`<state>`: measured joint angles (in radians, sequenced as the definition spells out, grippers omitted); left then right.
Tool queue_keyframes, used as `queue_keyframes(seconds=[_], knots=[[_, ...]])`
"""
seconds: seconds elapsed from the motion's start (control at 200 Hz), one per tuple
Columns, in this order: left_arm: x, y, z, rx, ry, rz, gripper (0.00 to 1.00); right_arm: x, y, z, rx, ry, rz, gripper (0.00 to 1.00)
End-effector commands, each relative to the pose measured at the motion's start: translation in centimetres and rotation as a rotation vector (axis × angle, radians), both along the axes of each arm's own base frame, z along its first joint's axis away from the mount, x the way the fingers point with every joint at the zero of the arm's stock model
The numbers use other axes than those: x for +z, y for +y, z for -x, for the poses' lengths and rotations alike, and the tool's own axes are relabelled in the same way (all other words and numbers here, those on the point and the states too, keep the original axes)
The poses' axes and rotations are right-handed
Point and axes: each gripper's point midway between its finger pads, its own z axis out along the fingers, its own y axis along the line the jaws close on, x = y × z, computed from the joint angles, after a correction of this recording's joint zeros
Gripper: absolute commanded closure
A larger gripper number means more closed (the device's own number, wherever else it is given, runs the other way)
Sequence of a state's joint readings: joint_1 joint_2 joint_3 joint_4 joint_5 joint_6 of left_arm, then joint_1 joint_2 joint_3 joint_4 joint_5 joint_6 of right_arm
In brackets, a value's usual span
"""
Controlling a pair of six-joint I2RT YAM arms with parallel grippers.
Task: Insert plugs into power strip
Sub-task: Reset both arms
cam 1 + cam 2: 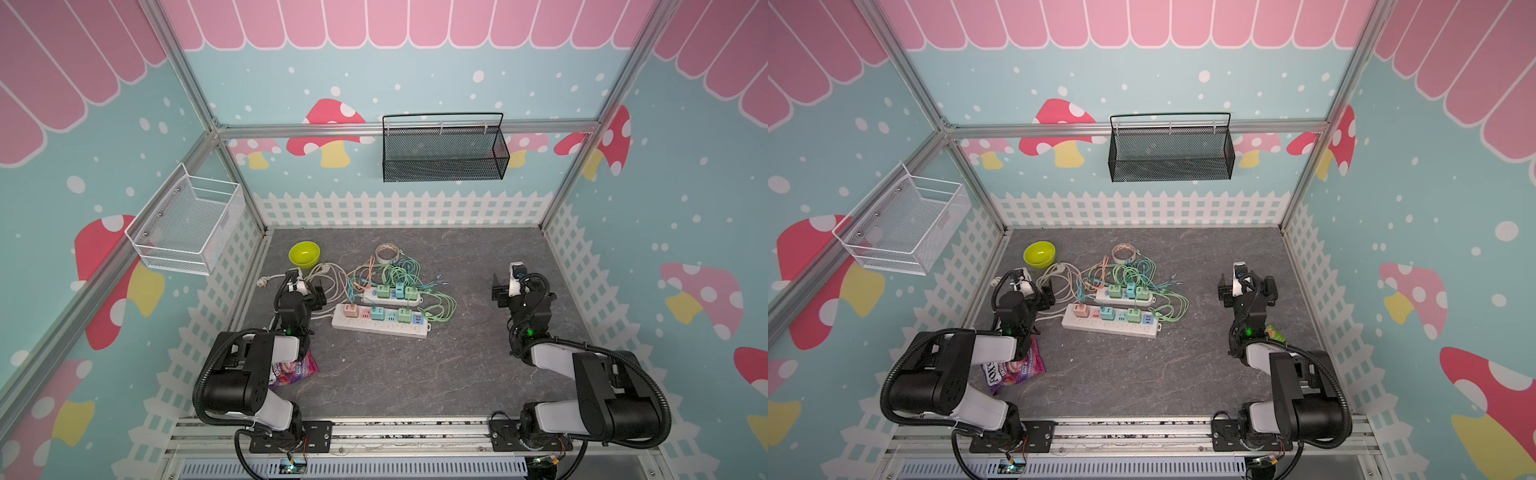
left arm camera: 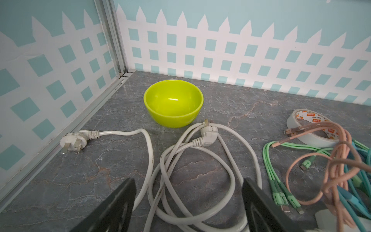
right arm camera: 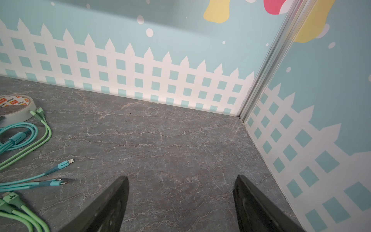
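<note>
Six cube plugs (image 1: 377, 312) sit in two white strips (image 1: 380, 327), one glossy bowl (image 1: 304, 253) at eleven o'clock; left hand (image 2: 187, 183) and right hand (image 3: 180, 178) spread, empty.

2 top views overlook the table (image 1: 415, 374); wrist views skim it.

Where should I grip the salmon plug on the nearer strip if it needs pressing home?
Take the salmon plug by its cube body's flat side faces, coming down from above. It stands upright at the strip's left end, so the top looks open and the flat sides suit a pinch.
</note>
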<state>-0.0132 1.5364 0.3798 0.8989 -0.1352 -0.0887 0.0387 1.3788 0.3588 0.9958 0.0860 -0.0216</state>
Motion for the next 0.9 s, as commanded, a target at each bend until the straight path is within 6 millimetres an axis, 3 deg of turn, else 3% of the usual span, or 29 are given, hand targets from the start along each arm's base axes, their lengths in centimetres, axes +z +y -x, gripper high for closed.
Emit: queue_keyframes(seconds=[0.0, 0.44, 0.745, 0.896], knots=[[0.1, 0.3, -0.1, 0.006, 0.005, -0.018, 0.16, 1.7, 0.1, -0.4, 0.016, -0.057, -0.002, 0.14], [0.1, 0.4, -0.1, 0.006, 0.004, -0.017, 0.16, 1.0, -0.5, 1.9, 0.008, -0.047, -0.002, 0.14], [0.1, 0.4, -0.1, 0.006, 0.003, -0.017, 0.13, -3.4, -0.2, 1.9, 0.027, 0.009, 0.004, 0.13], [0.1, 0.3, -0.1, 0.005, 0.004, -0.018, 0.09, -3.9, -0.8, 1.8, 0.022, 0.002, -0.022, 0.12]])
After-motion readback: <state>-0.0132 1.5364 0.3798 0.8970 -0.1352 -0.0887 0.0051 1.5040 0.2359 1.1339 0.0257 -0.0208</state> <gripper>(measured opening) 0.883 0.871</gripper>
